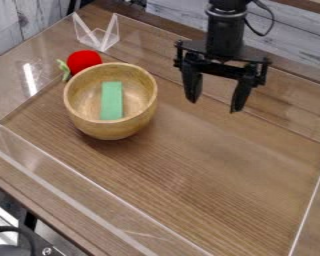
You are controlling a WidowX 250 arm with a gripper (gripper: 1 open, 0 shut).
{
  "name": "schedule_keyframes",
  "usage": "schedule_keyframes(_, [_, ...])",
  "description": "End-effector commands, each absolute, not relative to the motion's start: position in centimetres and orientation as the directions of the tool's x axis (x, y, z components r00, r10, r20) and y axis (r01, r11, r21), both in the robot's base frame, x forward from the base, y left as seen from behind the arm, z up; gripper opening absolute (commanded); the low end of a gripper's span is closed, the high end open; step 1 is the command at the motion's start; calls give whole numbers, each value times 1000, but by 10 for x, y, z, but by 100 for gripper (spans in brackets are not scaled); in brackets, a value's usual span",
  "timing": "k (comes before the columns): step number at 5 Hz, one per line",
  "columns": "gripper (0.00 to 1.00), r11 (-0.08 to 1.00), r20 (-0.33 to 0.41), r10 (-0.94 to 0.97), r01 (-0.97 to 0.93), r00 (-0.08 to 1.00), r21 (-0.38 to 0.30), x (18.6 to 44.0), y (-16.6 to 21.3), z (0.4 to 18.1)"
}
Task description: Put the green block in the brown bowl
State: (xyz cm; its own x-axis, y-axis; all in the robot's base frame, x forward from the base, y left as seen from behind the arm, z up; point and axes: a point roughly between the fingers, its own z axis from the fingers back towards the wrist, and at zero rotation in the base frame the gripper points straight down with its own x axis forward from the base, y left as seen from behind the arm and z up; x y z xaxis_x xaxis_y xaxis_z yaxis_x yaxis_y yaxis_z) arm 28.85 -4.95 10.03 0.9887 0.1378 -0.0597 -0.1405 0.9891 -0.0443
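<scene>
The green block [112, 100] lies flat inside the brown bowl [81, 119], a light wooden bowl at the left of the table. My gripper [218, 94] hangs over the table to the right of the bowl, well apart from it, fingers pointing down. Its jaws stand open with nothing between them.
A red round toy fruit [83, 62] rests just behind the bowl at its left. Clear plastic walls [163, 205] edge the wooden tabletop at the front, left and right. A clear folded piece [96, 33] stands at the back left.
</scene>
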Motion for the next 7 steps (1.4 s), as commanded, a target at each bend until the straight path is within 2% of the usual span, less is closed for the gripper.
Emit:
schedule_keyframes(1, [100,993,5,113,-113,994,-45,282,-54,119])
schedule_keyframes(3, [100,980,19,197,-196,980,-25,297,-65,87])
schedule_keyframes(5, [100,989,31,149,-148,988,-20,291,-54,64])
schedule_keyframes(7, [100,996,45,84,-83,995,-19,281,-33,73])
